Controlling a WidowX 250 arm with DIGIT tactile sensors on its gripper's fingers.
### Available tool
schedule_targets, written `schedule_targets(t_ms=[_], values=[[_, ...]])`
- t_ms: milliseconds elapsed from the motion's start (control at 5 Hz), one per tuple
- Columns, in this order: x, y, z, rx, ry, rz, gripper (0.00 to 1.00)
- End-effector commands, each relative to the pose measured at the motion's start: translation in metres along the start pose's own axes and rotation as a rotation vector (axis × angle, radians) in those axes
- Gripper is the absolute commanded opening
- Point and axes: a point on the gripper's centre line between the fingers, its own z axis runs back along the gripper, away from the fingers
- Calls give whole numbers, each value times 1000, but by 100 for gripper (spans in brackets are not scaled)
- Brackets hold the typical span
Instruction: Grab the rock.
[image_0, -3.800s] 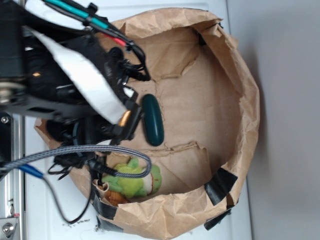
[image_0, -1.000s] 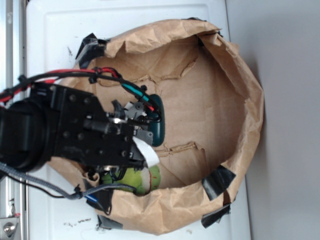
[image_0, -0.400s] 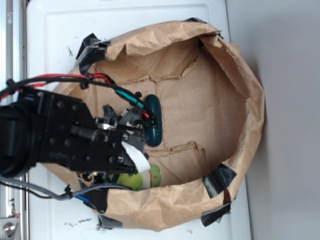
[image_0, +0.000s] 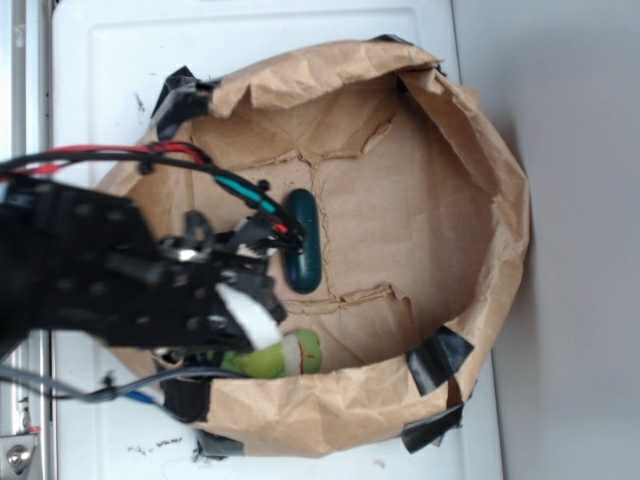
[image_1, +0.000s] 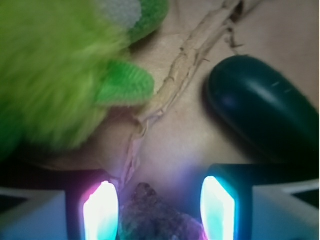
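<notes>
The rock (image_1: 152, 212) sits at the bottom edge of the wrist view, a mottled brown-grey lump lying on the brown paper between the two glowing fingertips (image_1: 101, 210) of the pincer (image_1: 159, 210). The jaws stand apart with the stone between them; it lies close against the left-hand pad and a gap shows on the other side, so the grip is not yet closed. Only the stone's upper part is in frame. In the exterior view the rock is hidden under the arm.

By its look it is hard, rough and angular, so it should not give under pressure. Its uneven faces offer friction, but they may make it twist or pop out if the pads land on a slope. The best hold is probably across its broadest middle.

The fuzzy green plush toy (image_1: 55, 75) lies near, up and to the left, and the dark green capsule (image_1: 260, 107) near on the right; neither touches the rock. A torn paper seam (image_1: 175, 85) runs towards the stone across the floor of the paper bag (image_0: 440, 130), which rests on the white worktop (image_0: 110, 80).
</notes>
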Motion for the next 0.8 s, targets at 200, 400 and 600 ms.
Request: schedule_targets(t_ms=[200, 400, 600], values=[[18, 13, 65, 29, -167, 24, 0], [21, 19, 70, 28, -166, 32, 0], [32, 32, 80, 38, -188, 51, 0]])
